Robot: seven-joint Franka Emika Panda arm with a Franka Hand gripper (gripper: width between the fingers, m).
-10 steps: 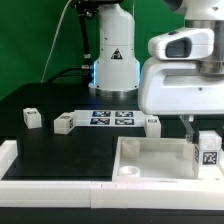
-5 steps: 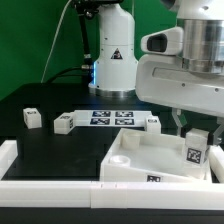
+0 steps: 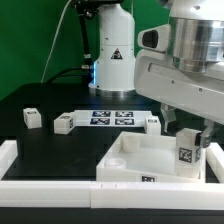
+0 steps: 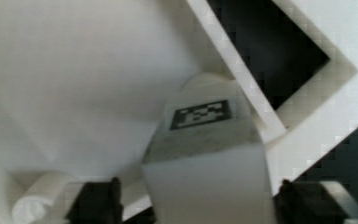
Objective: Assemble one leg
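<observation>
My gripper (image 3: 188, 132) is just opening around a leg (image 3: 186, 150), a small white post with a black-and-white tag, upright at the exterior view's right. The leg's lower end is at the near right corner of the big white square panel (image 3: 140, 158), which lies skewed on the table. In the wrist view the leg (image 4: 202, 150) is between the two dark fingers (image 4: 101, 200), with the panel (image 4: 69, 80) behind it and a round socket (image 4: 43, 195) beside it. Whether the leg sits in a socket is hidden.
Three more legs lie on the black table: one (image 3: 33, 117) at the far left, one (image 3: 64, 124) beside the marker board (image 3: 112, 118), one (image 3: 152, 122) at its right end. A white rail (image 3: 50, 182) runs along the front edge.
The gripper with the leg has moved toward the exterior view's left. The panel has turned and now lies skewed, its near corner shifted left.
</observation>
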